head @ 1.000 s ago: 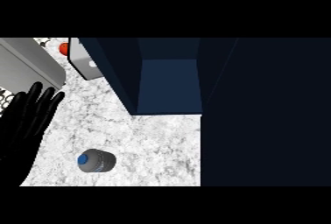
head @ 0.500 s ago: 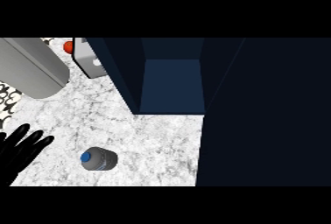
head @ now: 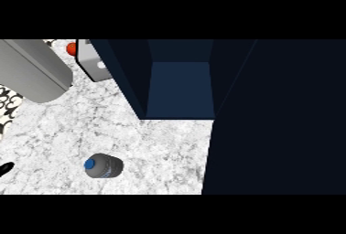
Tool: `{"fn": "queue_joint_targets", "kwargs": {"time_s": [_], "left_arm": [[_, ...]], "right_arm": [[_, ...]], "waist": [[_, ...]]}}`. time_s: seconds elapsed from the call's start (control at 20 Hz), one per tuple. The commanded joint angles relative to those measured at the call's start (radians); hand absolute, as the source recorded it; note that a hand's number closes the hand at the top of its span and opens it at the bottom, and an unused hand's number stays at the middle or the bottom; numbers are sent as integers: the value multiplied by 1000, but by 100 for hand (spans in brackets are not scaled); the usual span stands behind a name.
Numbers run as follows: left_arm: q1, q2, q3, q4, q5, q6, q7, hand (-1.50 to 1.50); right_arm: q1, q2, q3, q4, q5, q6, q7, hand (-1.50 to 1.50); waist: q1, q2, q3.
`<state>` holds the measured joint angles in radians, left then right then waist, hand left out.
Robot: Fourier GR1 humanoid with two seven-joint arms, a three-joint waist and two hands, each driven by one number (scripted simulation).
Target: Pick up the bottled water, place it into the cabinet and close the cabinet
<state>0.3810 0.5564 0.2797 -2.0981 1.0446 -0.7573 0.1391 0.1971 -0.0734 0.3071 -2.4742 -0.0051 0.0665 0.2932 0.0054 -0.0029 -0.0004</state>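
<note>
The water bottle [head: 103,166] stands on the marbled bench [head: 162,141], seen from above with its blue cap [head: 89,163] toward the left; it sits near the near edge of the view, left of the dark cabinet door [head: 277,119] and nearer than the open cabinet [head: 181,87]; nothing touches it. The left robot hand [head: 5,168] shows only as a black tip at the left edge, level with the bottle and well apart from it, with bare bench between; so little of it shows that I cannot tell whether its fingers are spread or curled; the right robot hand appears nowhere. The cabinet stands open at the far middle, its blue inside floor in view; at the far left lie a grey rounded body [head: 37,71], a small grey box [head: 93,61] just beside the cabinet's left wall, and a red spot [head: 70,47] between them.
</note>
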Motion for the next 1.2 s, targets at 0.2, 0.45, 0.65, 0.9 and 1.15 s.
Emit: {"fn": "queue_joint_targets", "kwargs": {"time_s": [0.2,0.45,0.65,0.9,1.15], "left_arm": [[-26,-23,50,4,-30,-30,83,-150],[-64,-138,-5,14,-205,-58,94,-150],[-194,-170,-32,152,-278,-64,94,-150],[-229,-288,-29,295,-499,-149,2,-150],[-304,-300,-15,435,-626,-165,-33,-150]], "right_arm": [[-78,39,69,-46,83,-58,104,-150],[-57,23,107,-102,108,-72,154,-150],[-48,-1,61,-100,43,-62,122,-150],[-40,16,183,-77,155,-101,124,-150],[30,-9,217,-74,154,-112,59,-150]], "waist": [[-1,1,0],[-5,1,0],[-14,3,0],[-13,2,-1],[-21,1,-1]]}}
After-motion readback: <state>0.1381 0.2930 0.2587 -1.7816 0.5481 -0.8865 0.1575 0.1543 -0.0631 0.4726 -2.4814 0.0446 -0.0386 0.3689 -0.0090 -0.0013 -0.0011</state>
